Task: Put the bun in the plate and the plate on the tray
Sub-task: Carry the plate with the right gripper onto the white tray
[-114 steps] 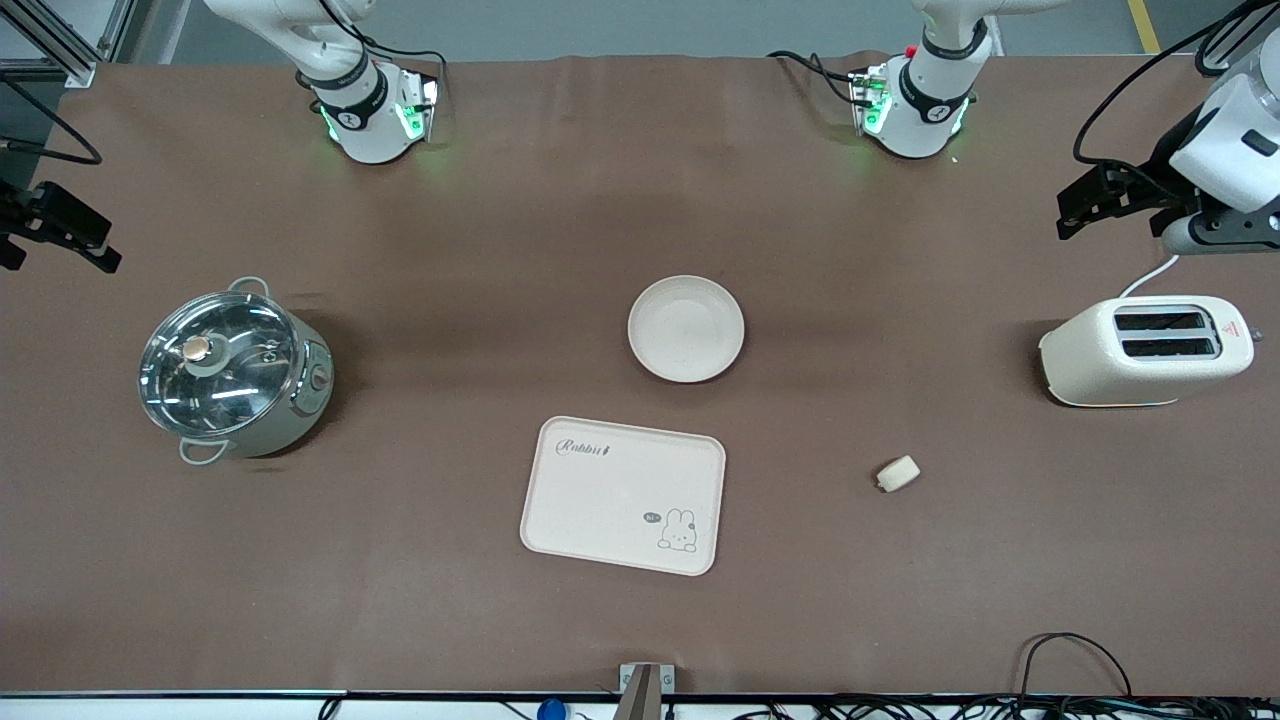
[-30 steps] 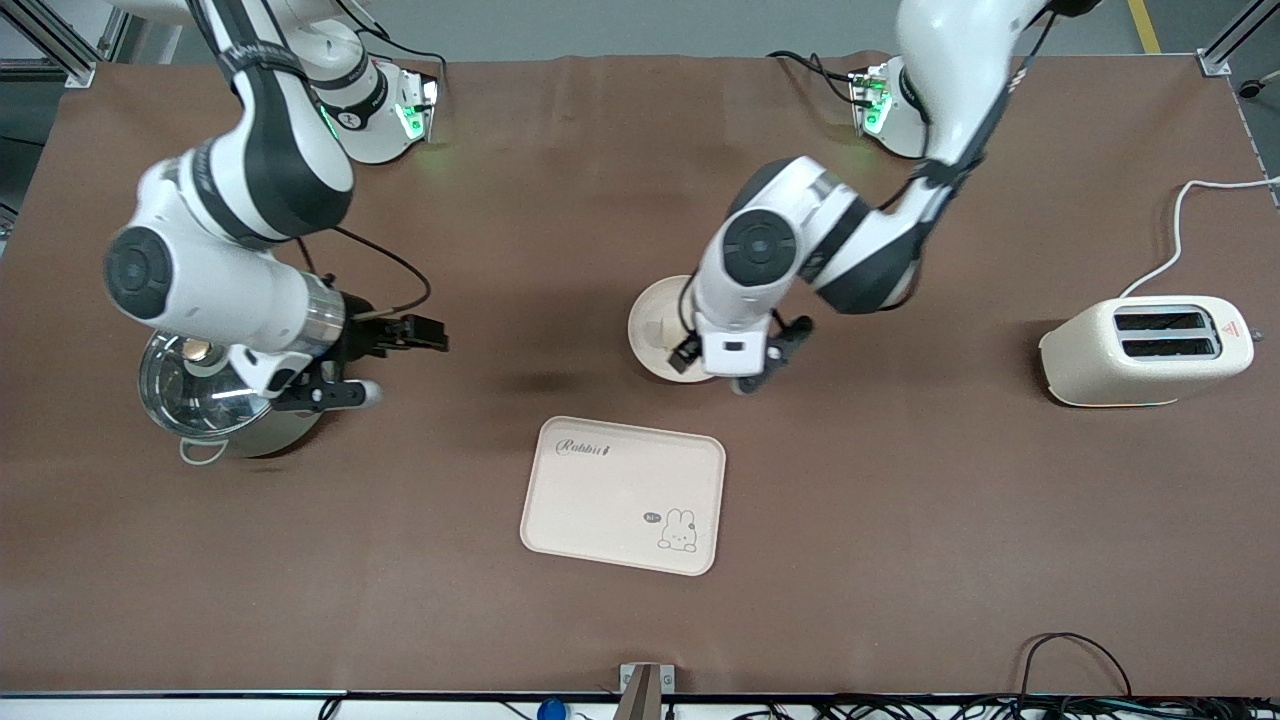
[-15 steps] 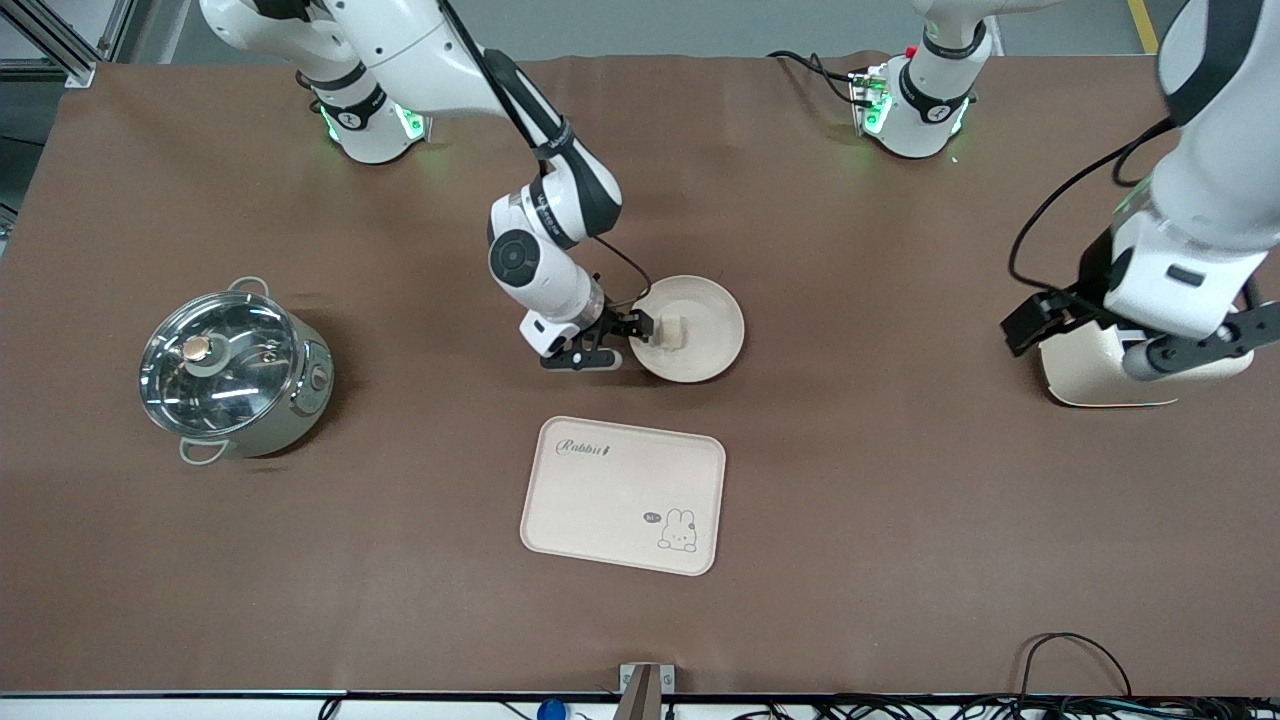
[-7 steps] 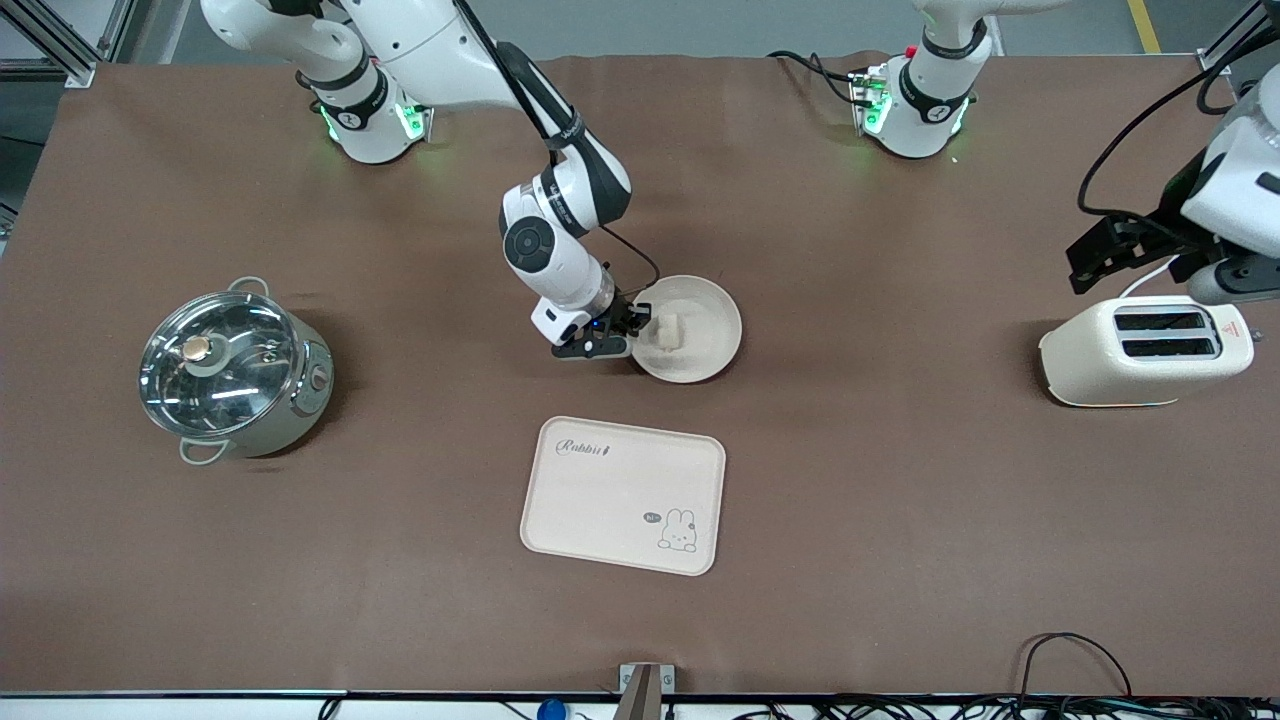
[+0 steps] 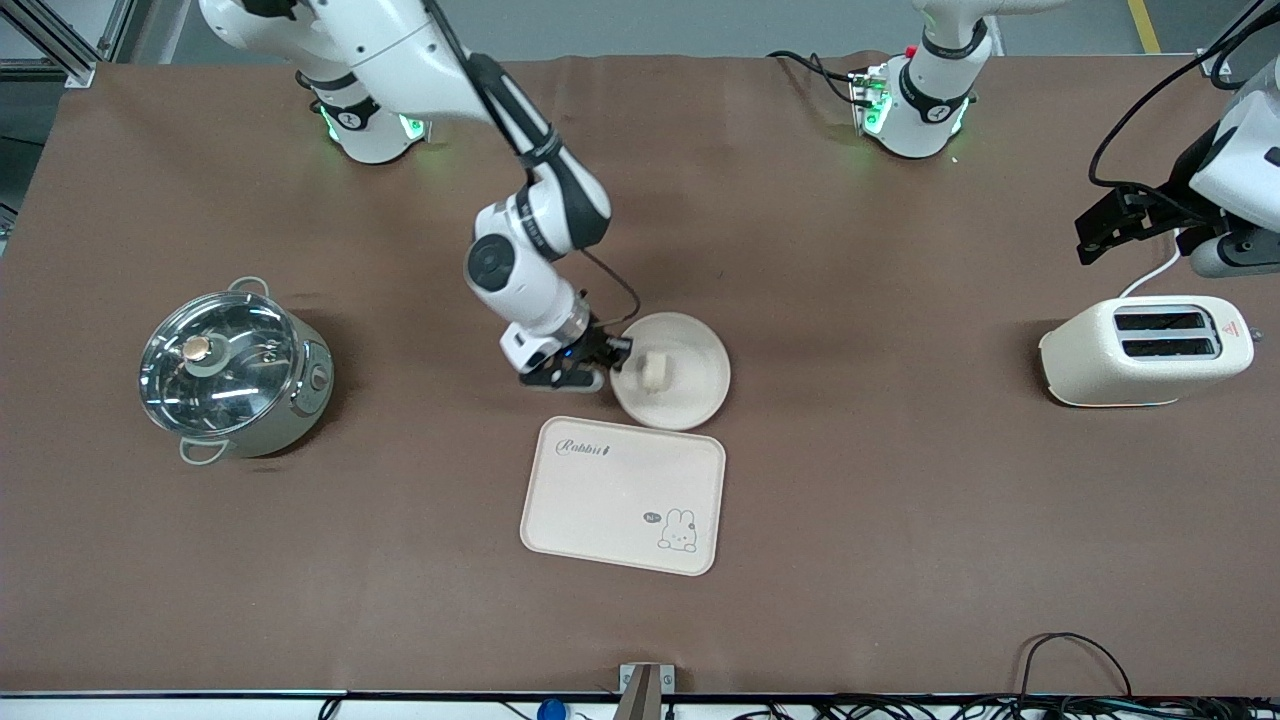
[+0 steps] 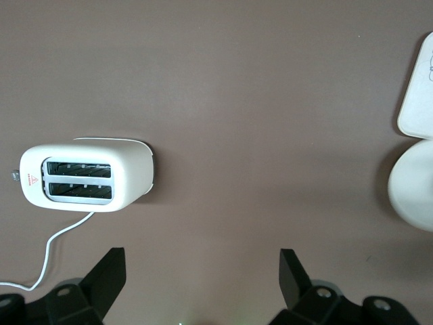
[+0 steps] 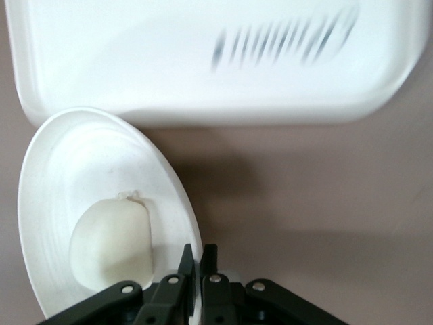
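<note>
The round cream plate (image 5: 685, 380) holds the off-white bun (image 5: 653, 369) and sits by the tray's edge that is farther from the front camera. My right gripper (image 5: 612, 362) is shut on the plate's rim at the side toward the right arm's end. In the right wrist view the fingers (image 7: 197, 261) pinch the rim of the plate (image 7: 81, 162), with the bun (image 7: 111, 240) inside it. The cream "Rabbit" tray (image 5: 622, 495) lies nearer the front camera; it also shows in the right wrist view (image 7: 203, 61). My left gripper (image 6: 201, 271) is open and empty, up over the table near the toaster.
A white toaster (image 5: 1145, 350) with its cord stands at the left arm's end. A steel pot with a glass lid (image 5: 232, 368) stands at the right arm's end. Brown mat covers the table.
My right gripper has drawn the plate with the bun toward the front camera, up to the tray's edge. The left arm has barely moved.
</note>
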Robot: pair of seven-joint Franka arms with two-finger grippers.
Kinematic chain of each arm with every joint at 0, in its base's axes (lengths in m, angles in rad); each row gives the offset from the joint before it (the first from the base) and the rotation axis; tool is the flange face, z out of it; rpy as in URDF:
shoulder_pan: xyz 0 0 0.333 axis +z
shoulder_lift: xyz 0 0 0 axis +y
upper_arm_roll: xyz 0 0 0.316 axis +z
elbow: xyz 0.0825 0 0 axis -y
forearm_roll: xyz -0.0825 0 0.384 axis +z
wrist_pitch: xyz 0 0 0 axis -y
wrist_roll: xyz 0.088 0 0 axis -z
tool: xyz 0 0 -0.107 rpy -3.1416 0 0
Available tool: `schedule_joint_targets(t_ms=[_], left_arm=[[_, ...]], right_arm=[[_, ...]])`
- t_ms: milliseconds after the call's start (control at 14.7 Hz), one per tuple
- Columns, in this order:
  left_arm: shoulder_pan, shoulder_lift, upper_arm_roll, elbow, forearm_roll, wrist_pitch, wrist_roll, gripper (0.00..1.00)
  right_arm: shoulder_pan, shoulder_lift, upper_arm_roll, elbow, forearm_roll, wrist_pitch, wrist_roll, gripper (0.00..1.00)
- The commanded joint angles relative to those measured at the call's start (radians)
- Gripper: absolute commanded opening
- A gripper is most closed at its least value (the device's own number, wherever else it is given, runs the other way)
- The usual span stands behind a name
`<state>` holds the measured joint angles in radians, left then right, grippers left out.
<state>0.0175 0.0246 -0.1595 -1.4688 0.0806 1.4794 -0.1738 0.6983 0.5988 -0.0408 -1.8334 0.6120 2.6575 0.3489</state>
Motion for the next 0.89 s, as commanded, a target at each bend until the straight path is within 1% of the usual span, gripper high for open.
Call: schedule_joint_targets(t_ms=[0, 136, 273, 409, 477, 682, 750, 818], left_arm=[[0.001, -0.011, 0.0, -0.015, -0.012, 0.024, 0.02, 1.0], [0.005, -0.012, 0.005, -0.015, -0.013, 0.022, 0.023, 1.0], [0.007, -0.015, 0.008, -0.015, -0.007, 0.016, 0.031, 1.0], [0.016, -0.014, 0.008, -0.018, -0.009, 0.016, 0.031, 1.0], [0.016, -0.014, 0.008, -0.018, -0.009, 0.015, 0.031, 1.0], [0.019, -0.012, 0.008, -0.016, -0.01, 0.018, 0.031, 1.0], [0.019, -0.011, 0.008, -0.016, -0.009, 0.022, 0.031, 1.0], [0.019, -0.011, 0.008, -0.015, -0.009, 0.022, 0.031, 1.0]], right_arm=[[-0.118, -0.002, 0.012, 0.112, 0.011, -0.102, -0.002, 0.0], [-0.164, 0.025, 0.012, 0.152, 0.005, -0.12, -0.01, 0.0], [-0.166, 0.1, 0.012, 0.204, 0.011, -0.108, -0.016, 0.0], [-0.172, 0.186, 0.012, 0.311, 0.014, -0.093, -0.001, 0.0], [-0.183, 0.214, 0.012, 0.347, 0.015, -0.091, -0.001, 0.0], [-0.203, 0.24, 0.012, 0.377, 0.015, -0.088, -0.001, 0.02], [-0.21, 0.242, 0.012, 0.388, 0.015, -0.087, 0.001, 0.08], [-0.215, 0.242, 0.012, 0.393, 0.014, -0.085, -0.002, 0.24]])
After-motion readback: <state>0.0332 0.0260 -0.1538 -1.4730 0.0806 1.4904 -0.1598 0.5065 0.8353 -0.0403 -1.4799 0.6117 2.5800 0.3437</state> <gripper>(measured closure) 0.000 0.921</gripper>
